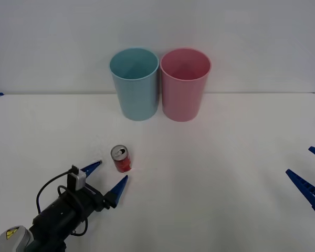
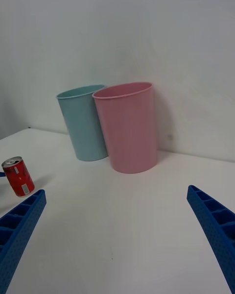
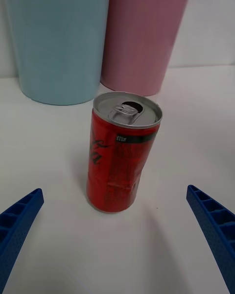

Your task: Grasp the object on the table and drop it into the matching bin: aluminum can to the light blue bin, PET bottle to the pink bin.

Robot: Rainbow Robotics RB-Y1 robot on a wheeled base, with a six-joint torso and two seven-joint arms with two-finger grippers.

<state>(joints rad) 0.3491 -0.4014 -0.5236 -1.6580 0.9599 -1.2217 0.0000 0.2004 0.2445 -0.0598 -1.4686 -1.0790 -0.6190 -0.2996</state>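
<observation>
A small red aluminum can (image 1: 121, 158) with a silver top stands upright on the white table (image 1: 210, 168), left of centre. My left gripper (image 1: 106, 178) is open just in front of it, its blue fingers spread to either side and apart from the can (image 3: 121, 159). The light blue bin (image 1: 135, 84) and the pink bin (image 1: 184, 84) stand side by side at the back, touching. My right gripper (image 1: 312, 176) waits open at the table's right edge. From the right wrist I see the can (image 2: 18, 177), the light blue bin (image 2: 83, 123) and the pink bin (image 2: 127, 127).
A plain white wall rises behind the bins. A black cable loops along my left arm (image 1: 52, 210) at the lower left. Bare table lies between the can and the bins and across the right half.
</observation>
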